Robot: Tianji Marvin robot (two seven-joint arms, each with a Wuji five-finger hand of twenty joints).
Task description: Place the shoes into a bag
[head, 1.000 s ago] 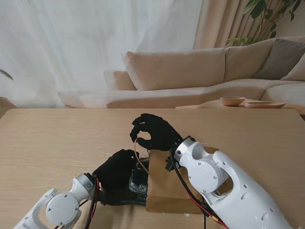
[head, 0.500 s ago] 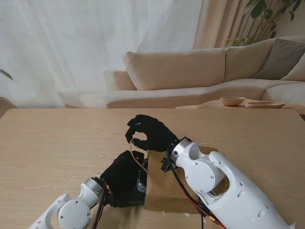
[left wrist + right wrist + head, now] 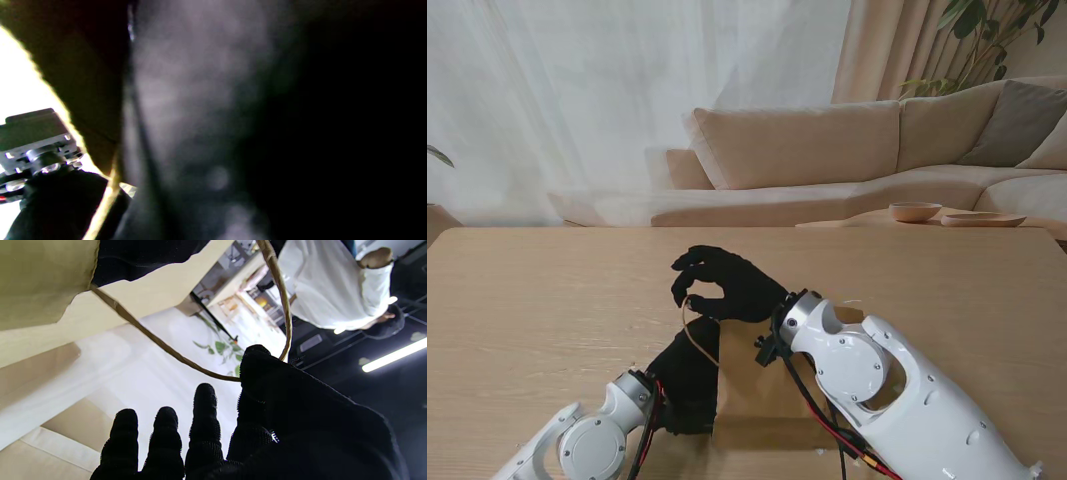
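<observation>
A brown paper bag lies on its side on the table, its mouth toward my left. My right hand is raised over the mouth, thumb and forefinger pinched on the bag's twine handle. The right wrist view shows the same handle looping from the bag's edge to that hand. My left hand reaches into the mouth, fingers hidden. In the left wrist view a dark, blurred shoe fills the picture beside the bag's inner wall. No shoe shows in the stand view.
The wooden table stretches wide to the left and far side. Behind it stand a beige sofa and a low table with a bowl and a plate.
My right hand has moved left with the handle, drawing the bag's mouth over the shoe, which was visible before. My left hand has gone deeper into the bag.
</observation>
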